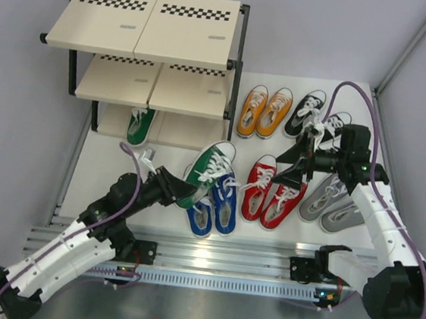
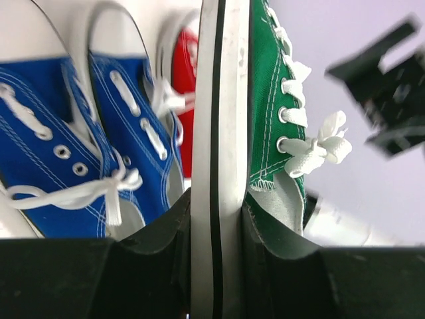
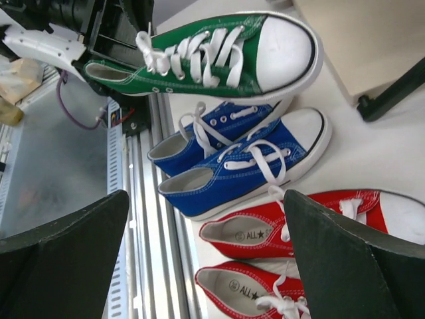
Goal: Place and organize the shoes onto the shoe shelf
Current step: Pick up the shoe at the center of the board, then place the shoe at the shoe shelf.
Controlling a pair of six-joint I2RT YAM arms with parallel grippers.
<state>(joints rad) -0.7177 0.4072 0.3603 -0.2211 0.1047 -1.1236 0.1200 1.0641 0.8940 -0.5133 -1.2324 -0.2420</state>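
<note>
- Left hand (image 1: pixel 182 189): narrow, clamped on the heel end of a green canvas lace-up sneaker with white toe cap (image 1: pixel 211 165). In the wrist view, one finger sits under the white rubber sole and the other inside the heel opening.
- The held sneaker is up off the white desk (image 1: pixel 101 174), tilted, toe pointing to 1 o'clock. Its heel overlaps the toe end of the blue canvas sneaker pair (image 1: pixel 214 203).
- Right hand (image 1: pixel 299 159): jaws wide, nothing between them. It hovers over the toe end of the red canvas sneaker pair (image 1: pixel 270 192).
- Three-tier shoe shelf with black tube frame and beige checker-strip boards (image 1: pixel 147 23): at 11 o'clock on the desk.
- Second green sneaker (image 1: pixel 140 125): on the bottom board of the shelf, partly hidden under the middle board.
- Blue pair: centre of the desk toward 6 o'clock, side by side.
- Red pair: just beside blue at its 3 o'clock.
- Grey pair: at 3 o'clock of red, angled.
- Orange canvas sneaker pair (image 1: pixel 264 111): at 12 o'clock of red, next to the shelf's right post.
- Black canvas sneaker pair (image 1: pixel 313 113): at 3 o'clock of orange, partly behind the right arm.
</note>
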